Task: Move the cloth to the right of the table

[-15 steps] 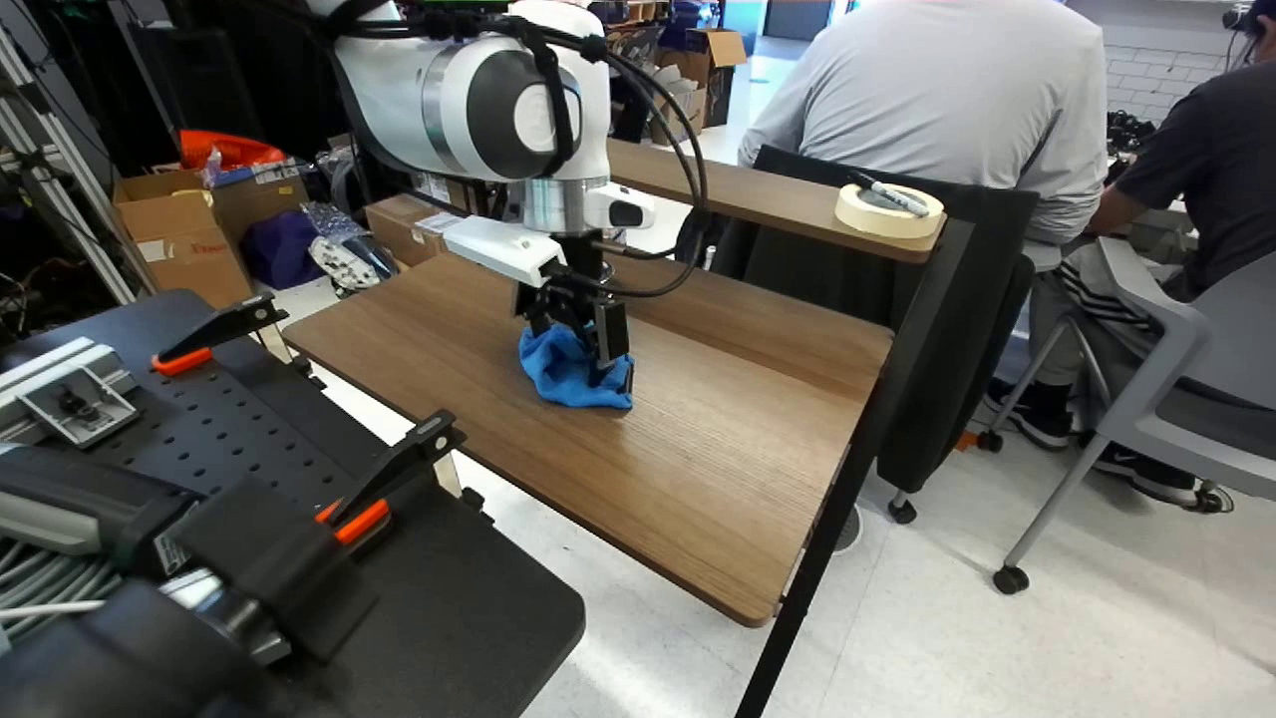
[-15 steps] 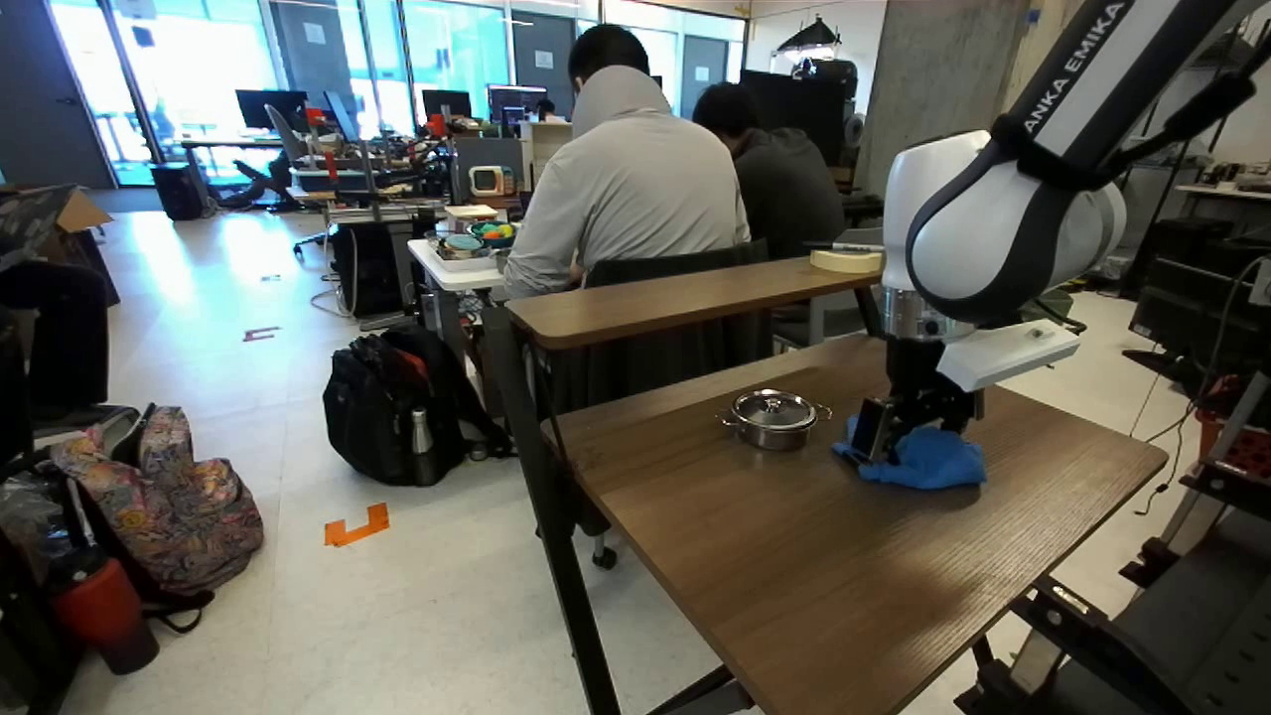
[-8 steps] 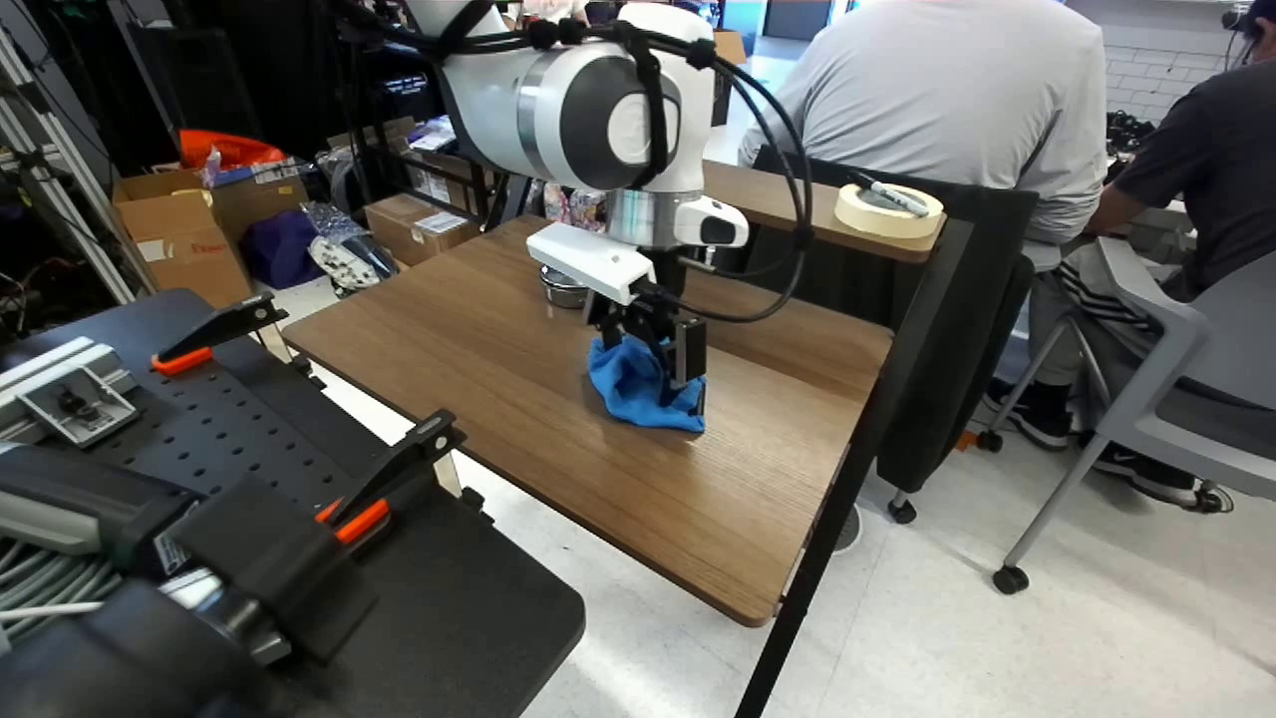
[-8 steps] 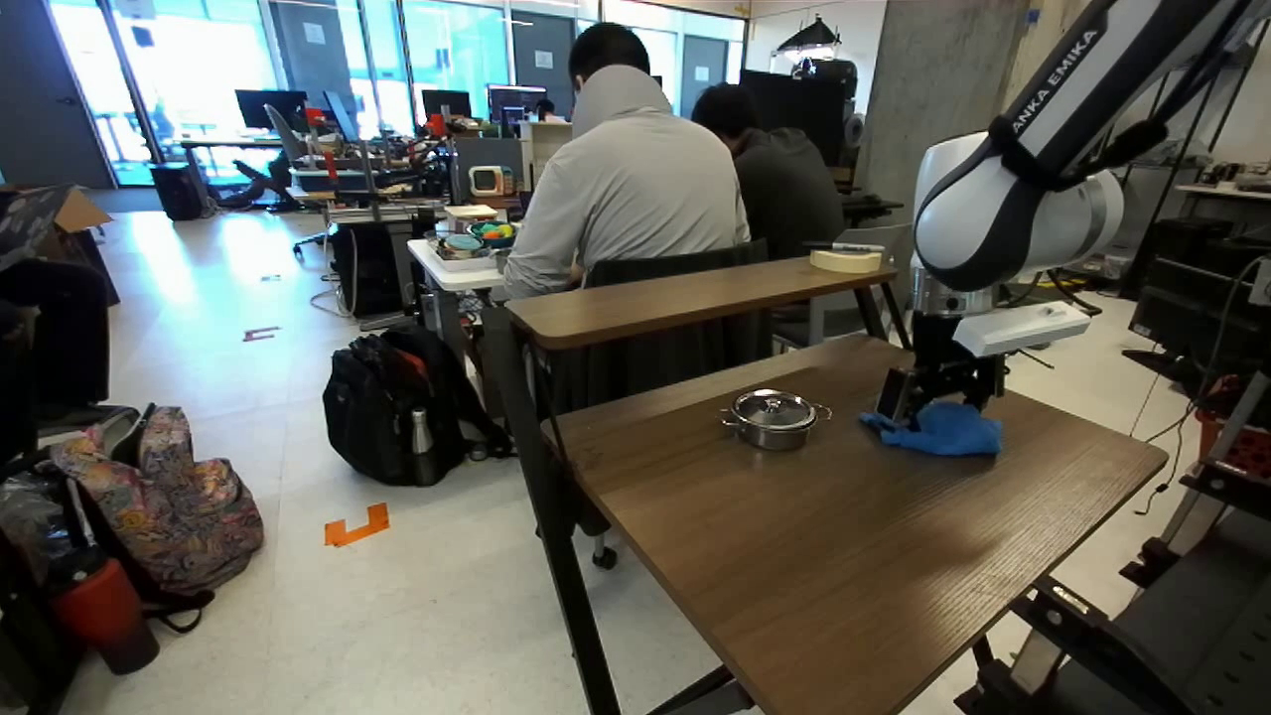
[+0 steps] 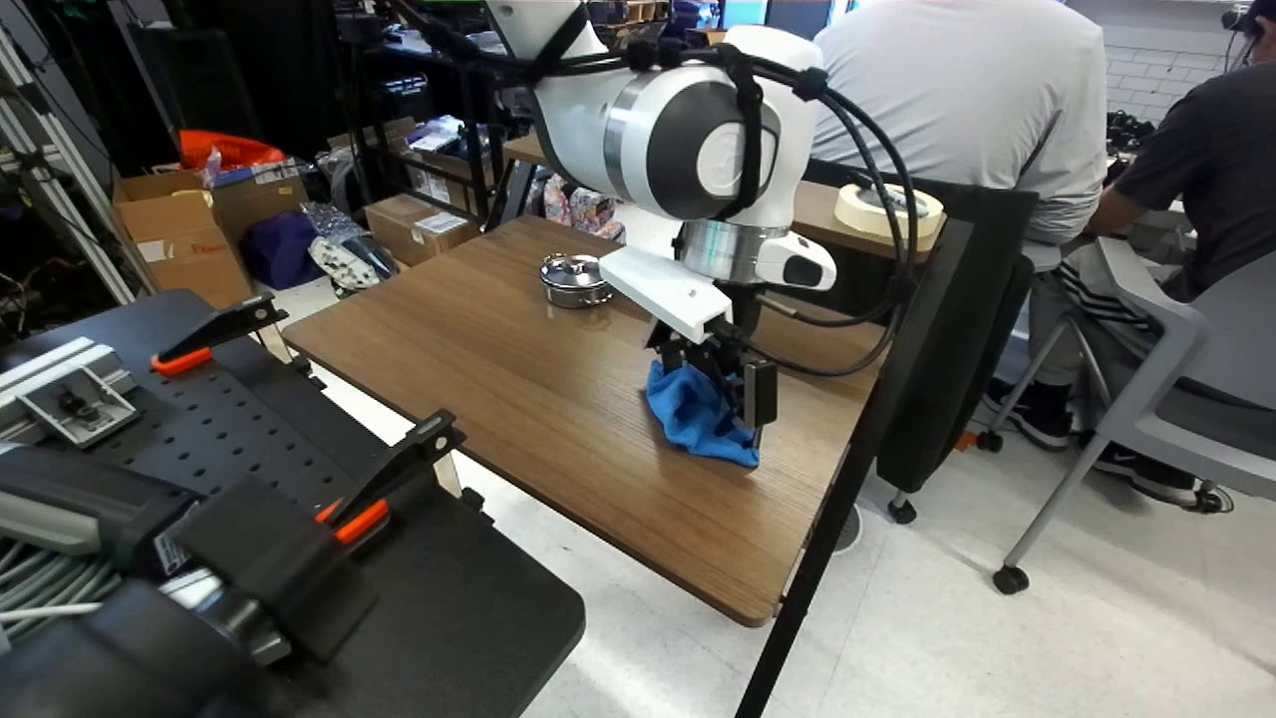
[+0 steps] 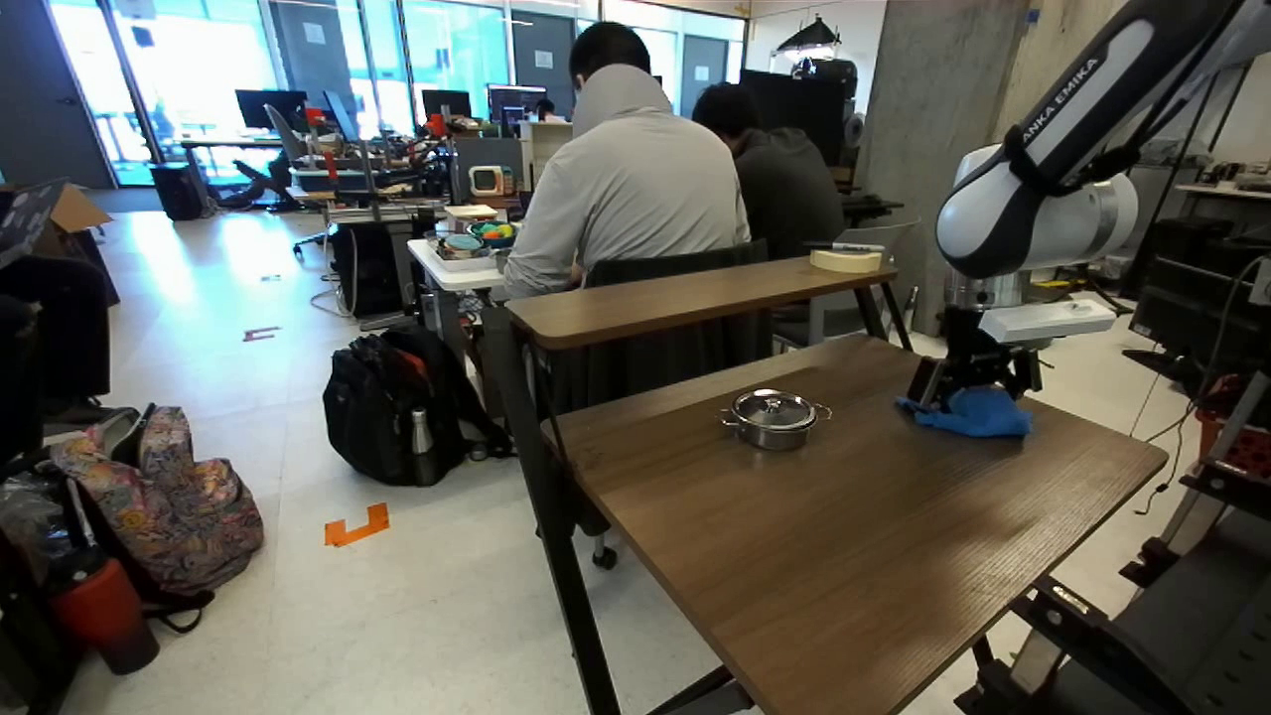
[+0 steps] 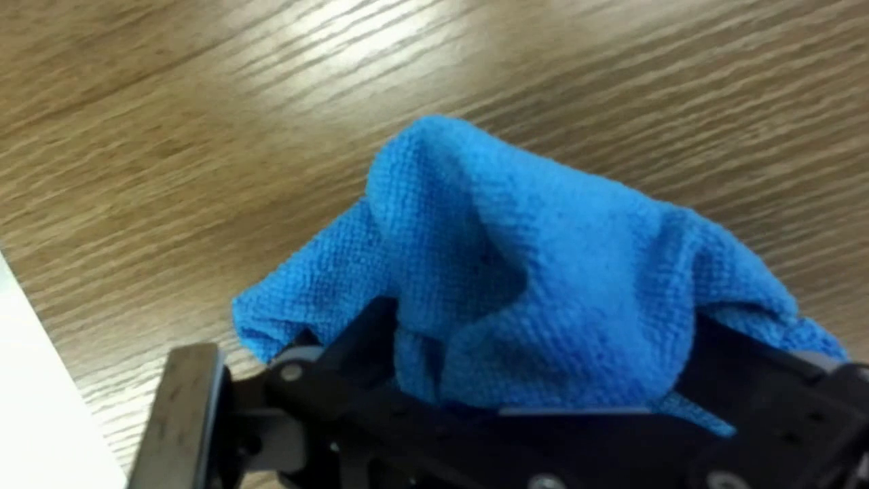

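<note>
You have bare wood on the table (image 6: 854, 516) between your gripper (image 6: 975, 400) and the lidded pot (image 6: 774, 421), and more along the long edge facing the clamps (image 5: 399, 464). The blue cloth (image 7: 557, 272) fills the space between your gripper's jaws. Opposite the clamps, the raised shelf (image 6: 685, 298) bars your way; at the table end nearest your gripper, the black frame (image 5: 835, 509) slopes up past the tabletop.

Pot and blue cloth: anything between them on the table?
Nothing but bare brown tabletop between the pot and the cloth; both exterior views show that stretch. The pot isn't in the wrist view.
</note>
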`<state>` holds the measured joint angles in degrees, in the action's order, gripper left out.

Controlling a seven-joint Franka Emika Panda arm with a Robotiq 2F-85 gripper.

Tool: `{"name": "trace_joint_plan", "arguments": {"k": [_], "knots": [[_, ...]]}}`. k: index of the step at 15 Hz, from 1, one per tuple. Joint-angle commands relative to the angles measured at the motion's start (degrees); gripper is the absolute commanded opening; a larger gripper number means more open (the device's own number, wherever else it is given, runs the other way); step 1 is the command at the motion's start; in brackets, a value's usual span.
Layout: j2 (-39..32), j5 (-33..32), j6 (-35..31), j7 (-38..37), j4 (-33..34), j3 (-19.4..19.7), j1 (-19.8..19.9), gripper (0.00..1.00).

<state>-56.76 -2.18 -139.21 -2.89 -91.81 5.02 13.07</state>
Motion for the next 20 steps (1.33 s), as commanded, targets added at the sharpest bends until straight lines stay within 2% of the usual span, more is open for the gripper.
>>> {"name": "trace_joint_plan", "arguments": {"k": [1, 6, 10, 15, 18, 19, 20], "knots": [[-3.1, 2.5, 2.9, 1.9, 4.7, 0.2, 1.8, 1.0], [0.0, 2.1, 2.3, 3.4, 1.8, 0.5, 2.3, 1.0], [7.2, 2.0, -1.4, 6.6, -7.4, 0.3, 2.8, 1.0], [17.4, 2.3, -10.9, 11.0, -22.2, -0.5, 3.9, 1.0], [22.0, -0.8, -16.9, 12.2, -30.6, 1.6, 1.4, 1.0], [17.1, 1.0, -12.5, 11.2, -23.0, 1.0, 2.3, 1.0], [18.5, 0.6, -14.0, 11.5, -25.6, 1.0, 2.2, 1.0]]}}
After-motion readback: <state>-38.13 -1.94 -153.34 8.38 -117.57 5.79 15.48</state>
